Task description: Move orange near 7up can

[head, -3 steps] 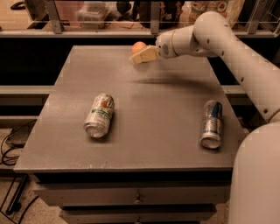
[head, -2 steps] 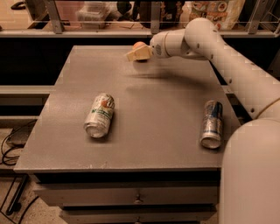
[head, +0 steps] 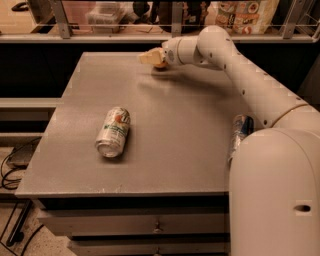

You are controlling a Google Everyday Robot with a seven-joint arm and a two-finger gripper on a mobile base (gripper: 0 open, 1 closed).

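Note:
The orange (head: 161, 64) lies near the table's far edge, mostly hidden under my gripper (head: 150, 57), which reaches in from the right and sits right over it. The 7up can (head: 114, 131), white and green, lies on its side at the table's front left, well away from the orange and the gripper. Only a small part of the orange's peel shows below the gripper.
A silver and blue can (head: 240, 133) lies on its side at the table's right edge, partly behind my arm. The grey table (head: 175, 150) has drawers below its front. A railing and shelf with packages (head: 240, 12) run behind the far edge.
My gripper has moved left along the far edge and now covers the orange, which showed above it before. Both cans have stayed put.

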